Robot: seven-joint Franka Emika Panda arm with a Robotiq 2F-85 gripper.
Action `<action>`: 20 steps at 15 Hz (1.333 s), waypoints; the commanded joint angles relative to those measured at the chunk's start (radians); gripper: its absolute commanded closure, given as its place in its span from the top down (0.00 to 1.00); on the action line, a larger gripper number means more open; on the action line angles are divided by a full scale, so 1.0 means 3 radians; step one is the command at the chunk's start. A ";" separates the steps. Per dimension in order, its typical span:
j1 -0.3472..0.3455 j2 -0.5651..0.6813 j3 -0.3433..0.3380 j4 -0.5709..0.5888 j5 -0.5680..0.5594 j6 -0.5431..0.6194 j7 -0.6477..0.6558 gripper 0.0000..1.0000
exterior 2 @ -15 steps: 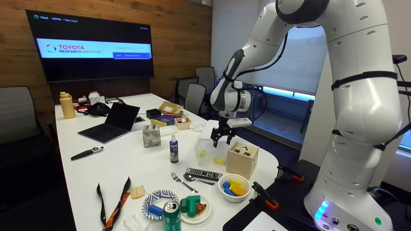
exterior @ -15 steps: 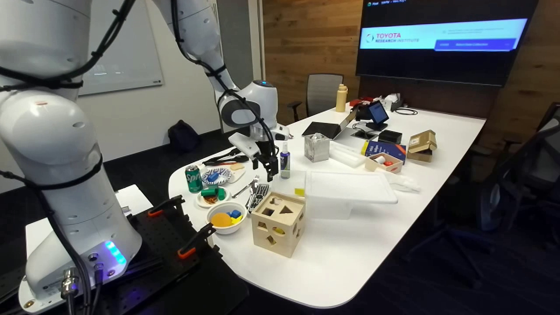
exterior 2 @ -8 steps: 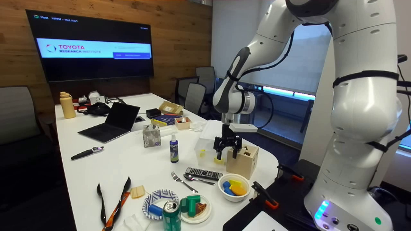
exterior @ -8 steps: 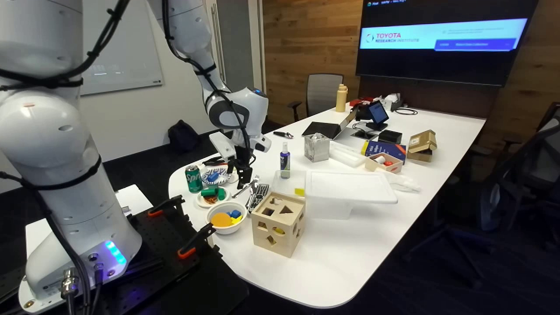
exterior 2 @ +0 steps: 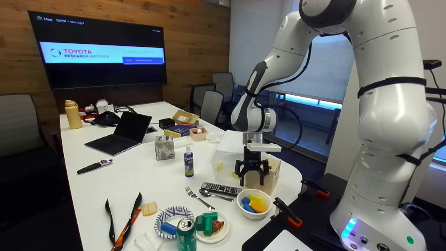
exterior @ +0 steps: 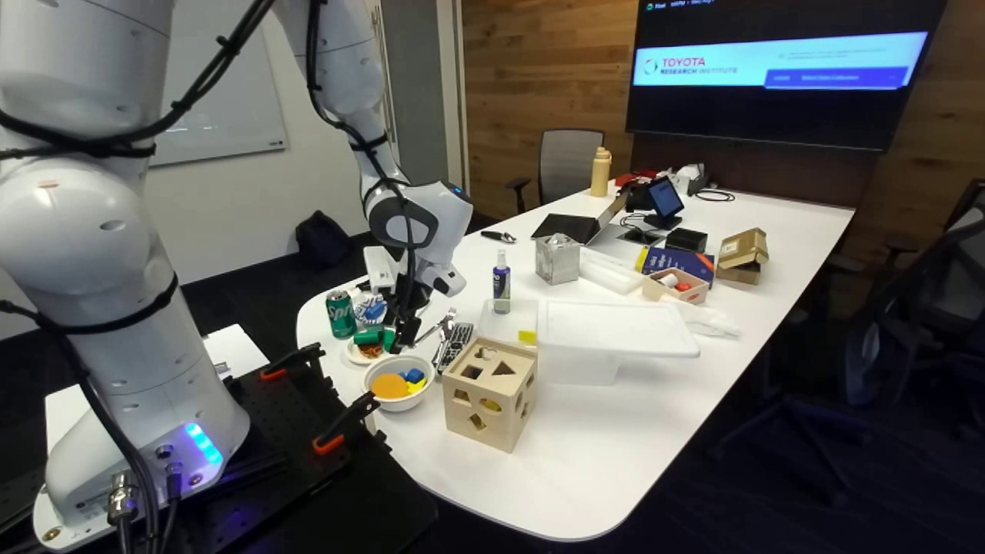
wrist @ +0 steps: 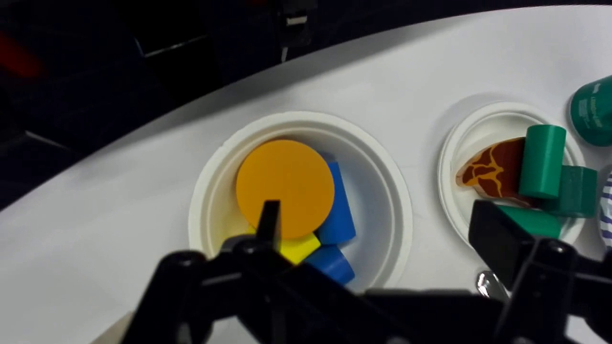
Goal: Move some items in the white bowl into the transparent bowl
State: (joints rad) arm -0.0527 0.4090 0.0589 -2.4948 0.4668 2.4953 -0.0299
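Observation:
The white bowl stands on the table and also shows in both exterior views. In it lie an orange disc, a yellow block and blue blocks. The transparent container stands behind the wooden shape box, partly under a white lid. Yellow pieces show through its wall. My gripper is open and empty above the table, with one finger over the bowl and the other over the small plate in the wrist view. It also shows in both exterior views.
A wooden shape box stands beside the bowl. A plate with green blocks, a Sprite can, a remote, a spoon, a fork and a spray bottle are nearby. Clamps sit at the table edge.
My gripper has moved away from the transparent container toward the white bowl and come lower. The bowl and its contents have not moved.

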 commanded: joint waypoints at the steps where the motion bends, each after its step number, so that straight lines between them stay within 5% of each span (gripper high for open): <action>1: 0.0084 0.0195 -0.0032 0.0165 -0.0090 -0.0184 0.0476 1.00; 13: 0.0250 0.0795 -0.0322 0.0780 -0.0326 -0.0903 0.1554 1.00; 20: 0.0521 0.1057 -0.0472 0.0846 -0.0412 -0.0535 0.2034 1.00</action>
State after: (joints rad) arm 0.0497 0.7079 -0.0638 -2.2399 0.3601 2.2879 0.4994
